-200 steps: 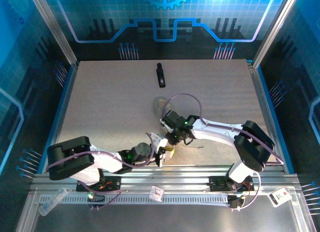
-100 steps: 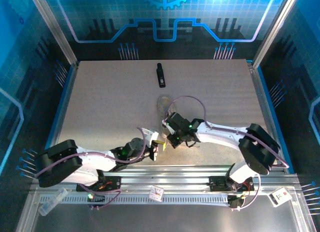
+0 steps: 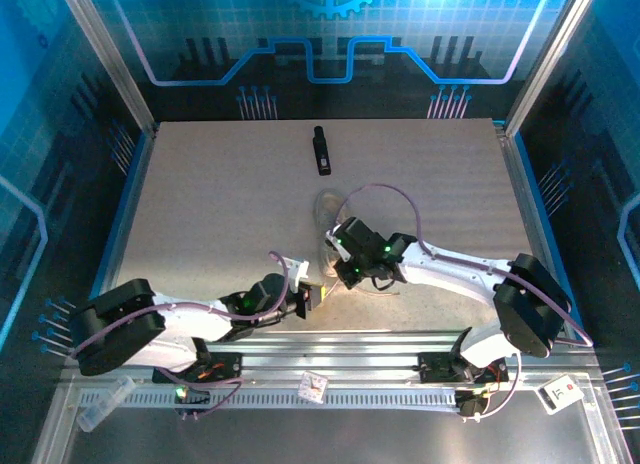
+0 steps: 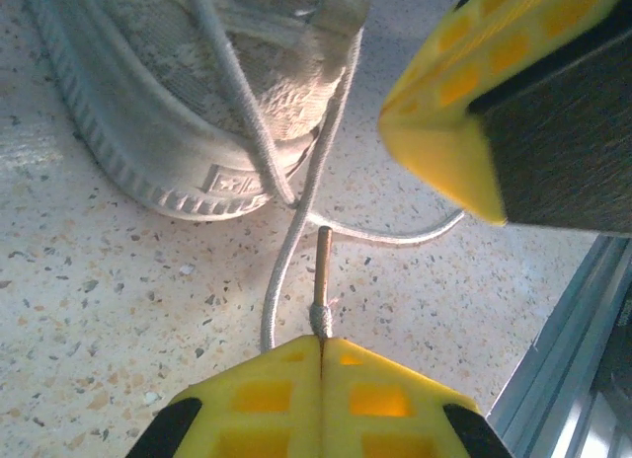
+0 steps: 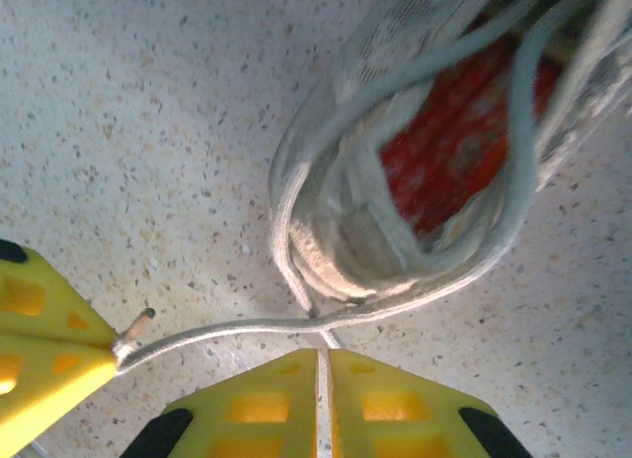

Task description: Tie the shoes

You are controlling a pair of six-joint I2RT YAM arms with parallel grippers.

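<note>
Top camera first: the small off-white sneaker with the red lining [image 3: 325, 219] sits about midway along the tabletop [image 3: 200, 204], closer to the near edge. I think its long axis runs roughly far-to-near, but it's pale on pale and the right wrist covers most of it, so it's hard to make out. The left pincer [image 3: 312, 297] and right pincer [image 3: 345, 278] are just beside each other at its near end, with the left one closer to the edge. The slim black bar [image 3: 321, 150] is well apart, up by the far edge. Left wrist cam: the left pincer [image 4: 321, 347] is clamped tight on the tip of one of the long thin pale laces [image 4: 286, 251]. The cord runs raised and fairly straight to the sneaker and the sneaker's rubber end is straight ahead. Right wrist cam: the right pincer [image 5: 321, 367] is closed to a hairline and holds nothing, with another strand passing loose beneath it. The red opening is just beyond it. My guess is the next pull depends on those two ends going opposite ways.
</note>
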